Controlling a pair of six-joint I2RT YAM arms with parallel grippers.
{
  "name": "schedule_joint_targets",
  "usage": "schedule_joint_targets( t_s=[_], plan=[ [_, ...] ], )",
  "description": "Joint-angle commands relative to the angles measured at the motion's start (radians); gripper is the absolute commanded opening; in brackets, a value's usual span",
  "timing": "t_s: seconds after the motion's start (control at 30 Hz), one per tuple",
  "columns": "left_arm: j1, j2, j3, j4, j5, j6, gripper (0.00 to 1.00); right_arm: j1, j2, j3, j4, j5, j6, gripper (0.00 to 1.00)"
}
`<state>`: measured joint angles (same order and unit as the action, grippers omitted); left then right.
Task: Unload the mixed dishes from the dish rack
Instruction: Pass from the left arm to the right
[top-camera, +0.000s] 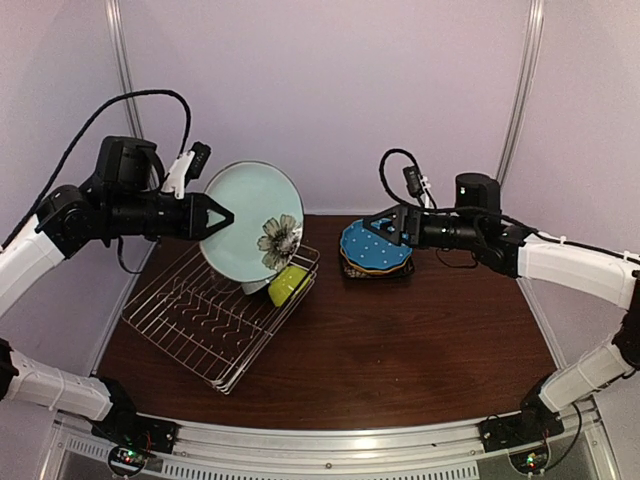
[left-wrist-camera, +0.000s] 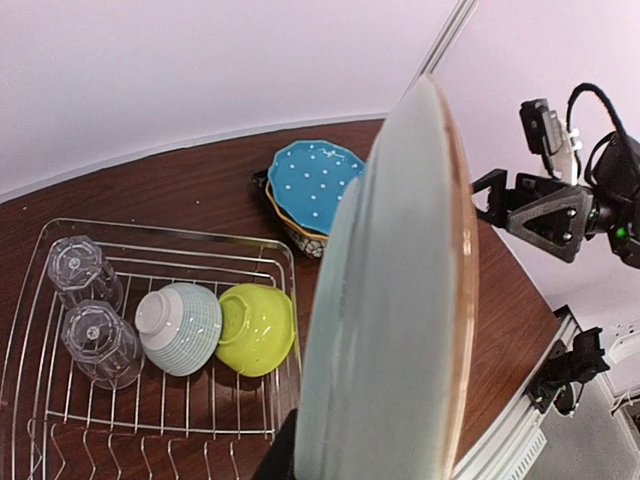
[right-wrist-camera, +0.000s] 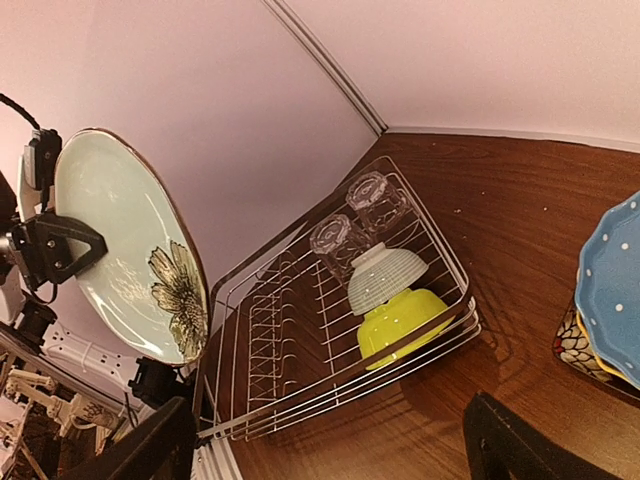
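A: Well, where is the teal plate (top-camera: 250, 200)?
B: Up above the dish rack (top-camera: 180, 310). The left pincer (top-camera: 225, 214) is shut tight on its rim. I think it is stiff, slick and easy to break. The right pincer (top-camera: 385, 226) is wide open, holding nothing.

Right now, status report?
Left gripper shut on teal flower plate above dish rack. Right gripper open by blue dotted plate. Lime bowl, pale bowl, glasses racked.
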<state>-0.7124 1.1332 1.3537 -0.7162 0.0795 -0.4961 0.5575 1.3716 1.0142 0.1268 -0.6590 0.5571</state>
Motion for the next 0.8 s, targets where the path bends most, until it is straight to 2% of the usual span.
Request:
schedule_joint_targets(
  t_s=[0.0,0.2,0.37,0.53,0.63,0.77],
  plan=[
    [0.005,-0.016,-0.018,0.307,0.093,-0.042,0.00,0.056,0.038,0.005,0.102,-0.009,0.052,0.92],
    [0.005,0.006,-0.039,0.356,0.146,-0.059,0.00,0.115,0.078,0.020,0.166,-0.021,0.081,0.84],
    [0.005,0.011,-0.068,0.405,0.189,-0.084,0.00,0.146,0.108,0.018,0.284,-0.068,0.141,0.77],
    [0.005,0.009,-0.103,0.458,0.227,-0.103,0.00,0.176,0.137,0.050,0.304,-0.078,0.161,0.75],
    [0.005,0.012,-0.115,0.485,0.257,-0.111,0.00,0.190,0.156,0.068,0.307,-0.092,0.164,0.69],
    [0.005,0.011,-0.129,0.517,0.286,-0.121,0.00,0.201,0.166,0.072,0.341,-0.106,0.184,0.54]
  ],
)
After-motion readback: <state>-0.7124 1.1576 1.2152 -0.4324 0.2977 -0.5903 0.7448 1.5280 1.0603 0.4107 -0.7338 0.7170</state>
